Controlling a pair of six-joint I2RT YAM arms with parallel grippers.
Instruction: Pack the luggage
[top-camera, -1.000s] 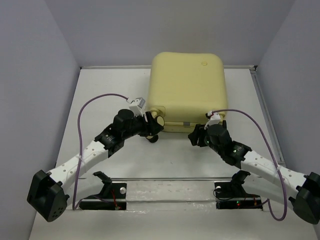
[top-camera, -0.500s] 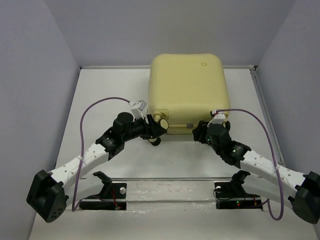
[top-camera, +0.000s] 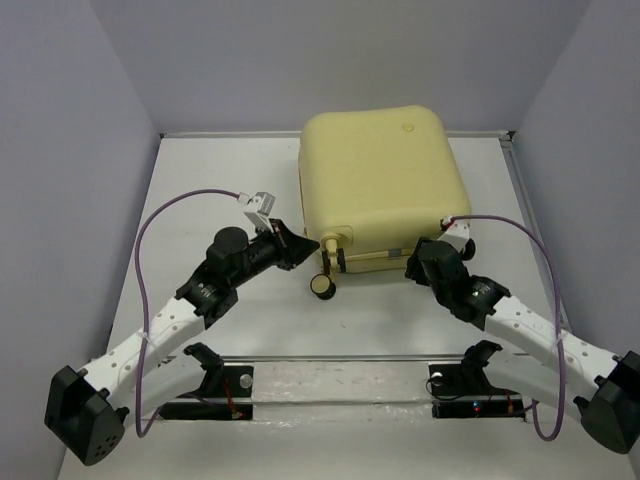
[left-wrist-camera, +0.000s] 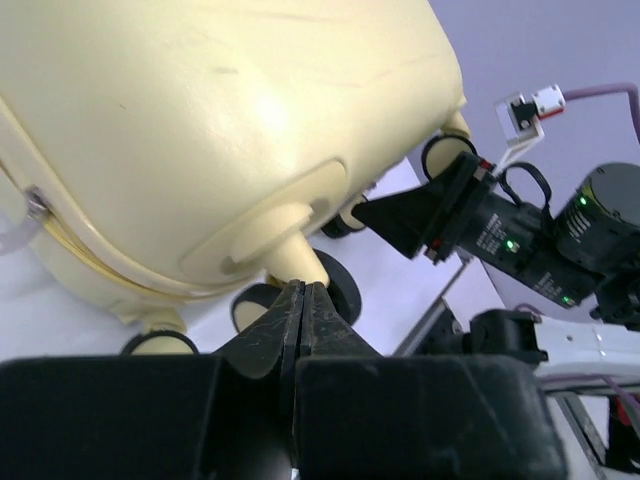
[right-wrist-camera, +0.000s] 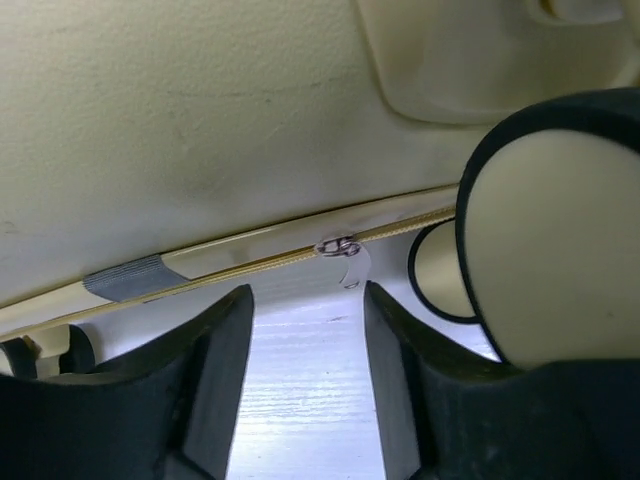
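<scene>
closed luggage (top-camera: 375, 185) lies on the desk (top-camera: 220, 190) toward 12 o'clock. left fingers (left-wrist-camera: 292, 320) are clenched empty by its 7 o'clock wheel (top-camera: 322, 286). right fingers (right-wrist-camera: 225, 340), parted, line up on the zipper pull (right-wrist-camera: 340, 246), likely to grasp it.

TWIN ARMS ON THE BENCH: The left arm (top-camera: 165, 325) and right arm (top-camera: 525, 325) share one build, with white links dotted by small dark holes set between chunky black joint housings. Each ends in a blocky black base (top-camera: 82, 418) at the table's near edge. A left purple cable (top-camera: 139, 265) loops out to a small white connector (top-camera: 258, 205) at the wrist, and a right purple cable (top-camera: 546, 272) sweeps wide on the other side. Small green lights (left-wrist-camera: 513, 243) glow on the right arm's black wrist housing. The left gripper (left-wrist-camera: 302, 292) and right gripper (right-wrist-camera: 307, 295) both have matte black, wedge-shaped fingers.
</scene>
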